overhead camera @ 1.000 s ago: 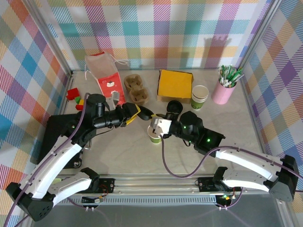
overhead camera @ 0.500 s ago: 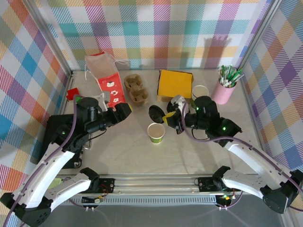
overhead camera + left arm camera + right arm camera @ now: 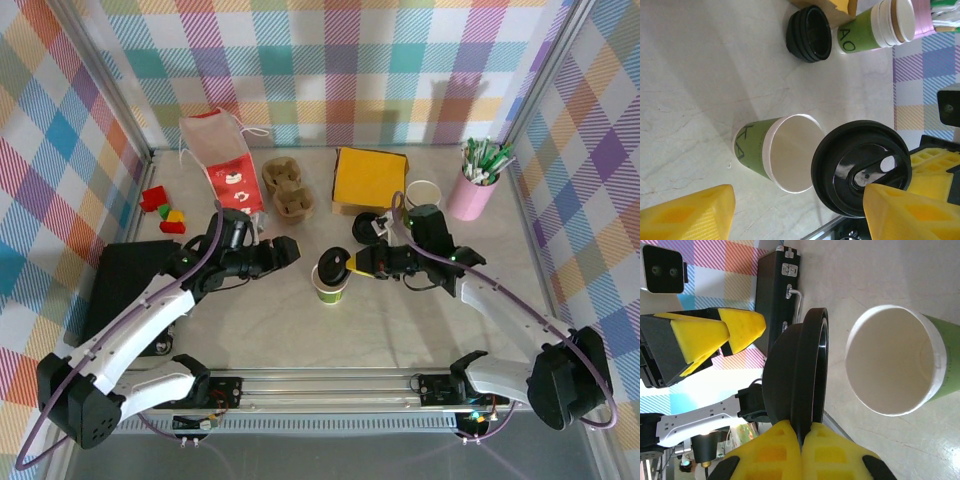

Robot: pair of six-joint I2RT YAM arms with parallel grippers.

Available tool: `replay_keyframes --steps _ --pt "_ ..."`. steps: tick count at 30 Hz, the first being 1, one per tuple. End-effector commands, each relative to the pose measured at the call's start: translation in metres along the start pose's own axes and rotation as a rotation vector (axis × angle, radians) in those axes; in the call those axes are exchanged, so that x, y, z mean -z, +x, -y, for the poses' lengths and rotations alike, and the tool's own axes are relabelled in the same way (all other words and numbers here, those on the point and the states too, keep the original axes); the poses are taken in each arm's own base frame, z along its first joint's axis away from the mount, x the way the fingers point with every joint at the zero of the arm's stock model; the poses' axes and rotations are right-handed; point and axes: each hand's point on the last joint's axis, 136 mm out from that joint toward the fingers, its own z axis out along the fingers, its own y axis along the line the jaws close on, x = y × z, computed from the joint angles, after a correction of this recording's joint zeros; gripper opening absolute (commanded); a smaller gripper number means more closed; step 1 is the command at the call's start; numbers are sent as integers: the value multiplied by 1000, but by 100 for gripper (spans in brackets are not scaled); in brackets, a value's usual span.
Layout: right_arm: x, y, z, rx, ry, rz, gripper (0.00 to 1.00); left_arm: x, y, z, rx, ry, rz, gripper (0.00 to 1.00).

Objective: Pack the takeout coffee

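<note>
While the cup [image 3: 327,288] stands upright and uncovered on the table [image 3: 260,330], a little ahead of the arm bases and between the two grippers, treat it as a light thing. Its cream inside looks empty, so expect it to slide or tip at a nudge. Your right gripper [image 3: 352,264] is pinched tight on the edge of a black lid [image 3: 334,268], held tilted just beside the cup's mouth and not seated on it. Your left gripper [image 3: 284,250] sits near the cup's other side with its yellow fingers [image 3: 687,215] spread wide and nothing between them. The paper wall is thin and will likely dent under a hard squeeze; the rolled rim is the stiffest part. So take hold around the green sides, below the rim, with a gentle close, and steady it there if the lid has to be pressed down. The plastic lid looks stiff but slick, and a grip on its edge could twist. Further back stand a spare lid [image 3: 809,34], a second cup [image 3: 421,203], the cardboard carrier [image 3: 288,188] and a yellow box [image 3: 370,178]; the carrier's wells look the likely place for the cup.
</note>
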Motion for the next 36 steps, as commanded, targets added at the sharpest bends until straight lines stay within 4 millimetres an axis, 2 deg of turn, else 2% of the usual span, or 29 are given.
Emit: replay_keyframes --steps 1,10,16,22,24,30,36 --pt "-3 -3 -4 -37 -52 -3 0 -3 0 5 -28 43 2 68" --pt "-14 -5 26 -88 0 -3 0 -12 6 3 -33 33 -15 67" --pt "-20 -5 40 -107 28 -7 6 -14 7 5 -36 32 -21 67" --pt "-22 -5 51 -112 68 -9 18 -15 6 5 -36 26 -22 67" --pt "-22 -5 56 -121 92 -11 25 -16 7 4 -34 22 -29 67" --pt "-17 -7 59 -98 146 9 39 -17 6 4 -36 19 -27 67" --pt "-14 -10 61 -80 184 19 45 -20 7 1 -32 10 -31 67"
